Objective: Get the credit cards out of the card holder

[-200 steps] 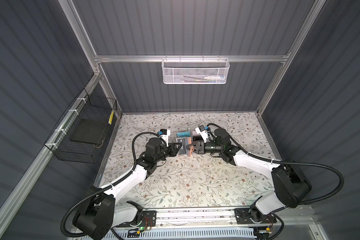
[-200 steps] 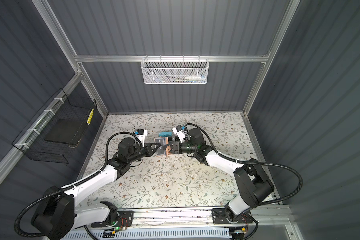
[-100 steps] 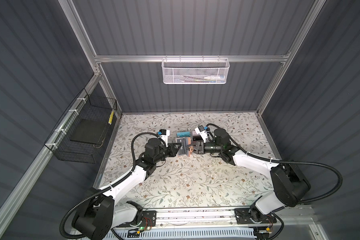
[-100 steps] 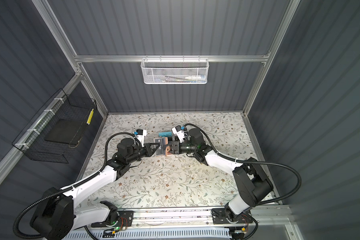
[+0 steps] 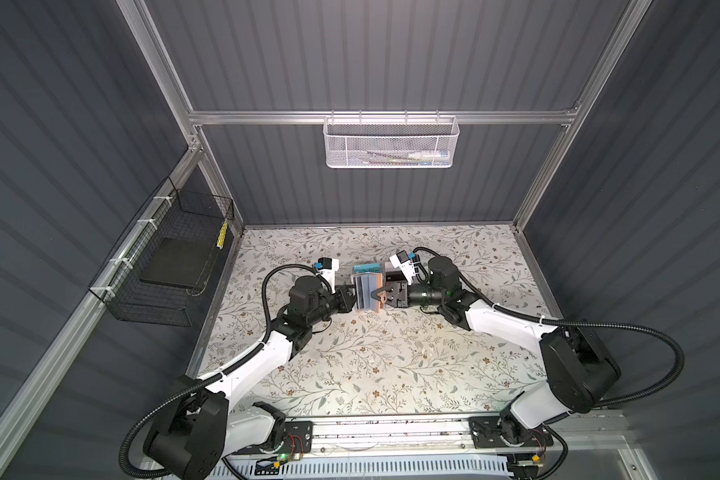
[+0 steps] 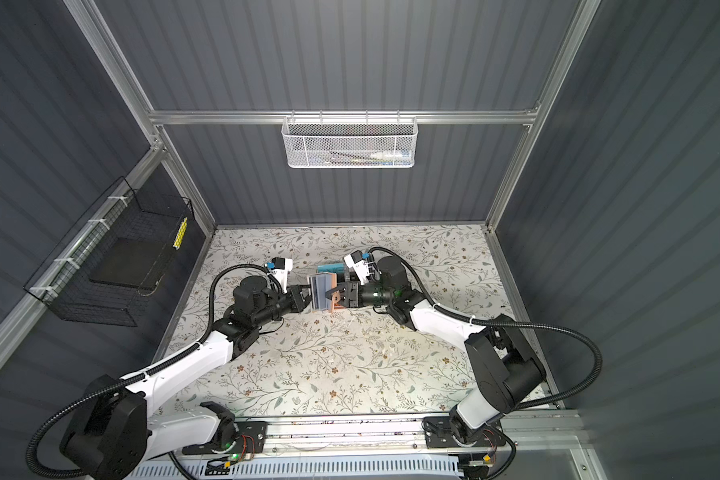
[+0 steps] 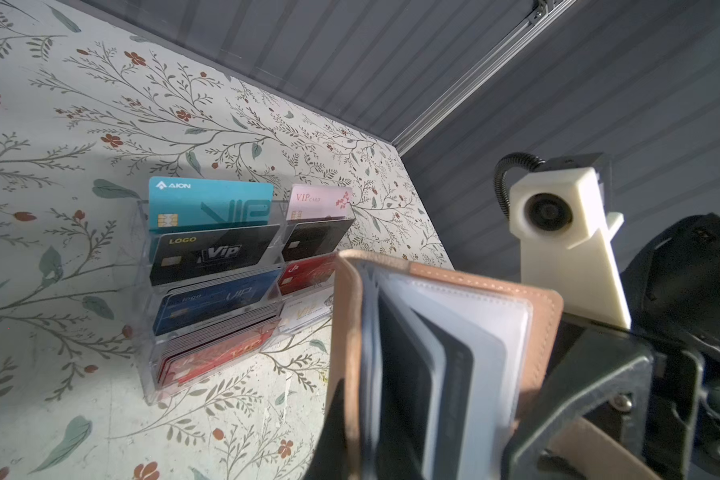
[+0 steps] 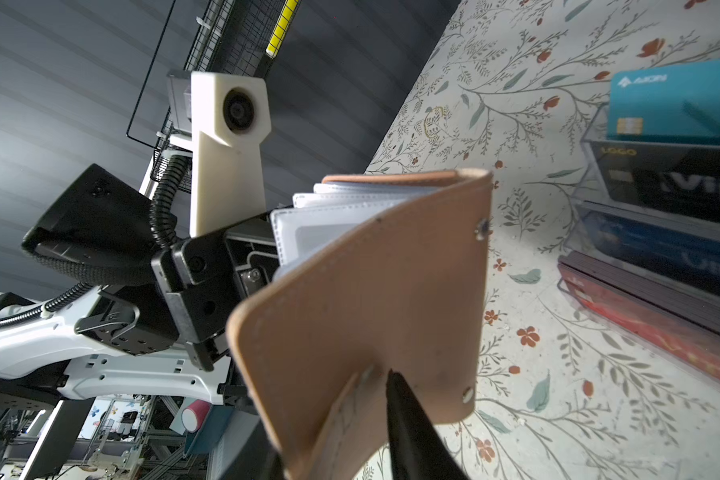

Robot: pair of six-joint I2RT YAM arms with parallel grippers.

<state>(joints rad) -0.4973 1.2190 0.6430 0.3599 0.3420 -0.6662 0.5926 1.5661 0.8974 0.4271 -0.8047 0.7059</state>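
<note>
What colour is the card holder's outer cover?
The cover is tan-peach; right wrist view shows it best.

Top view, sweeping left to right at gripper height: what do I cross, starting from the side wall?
black wire basket → left gripper → card holder → right gripper

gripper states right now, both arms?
left gripper: closed, holding the card holder by its left edge.
right gripper: part open, at the card holder's tan cover, opposite side.
</note>
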